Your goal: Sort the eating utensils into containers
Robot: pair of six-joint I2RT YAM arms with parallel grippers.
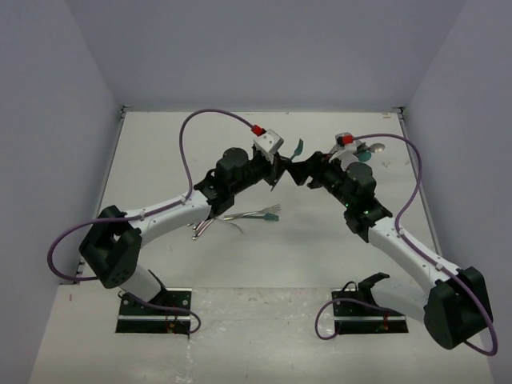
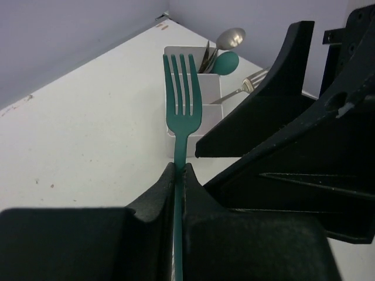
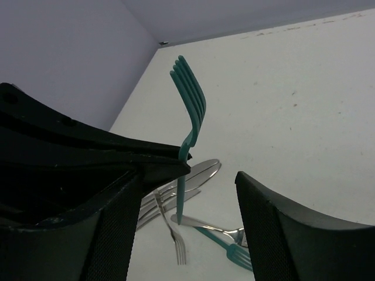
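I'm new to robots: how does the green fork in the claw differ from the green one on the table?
The held teal fork is clamped in the left gripper, raised, tines up; the loose teal fork lies flat on the table. The held one is off the pile; the loose one lies among silver utensils. Both are teal.
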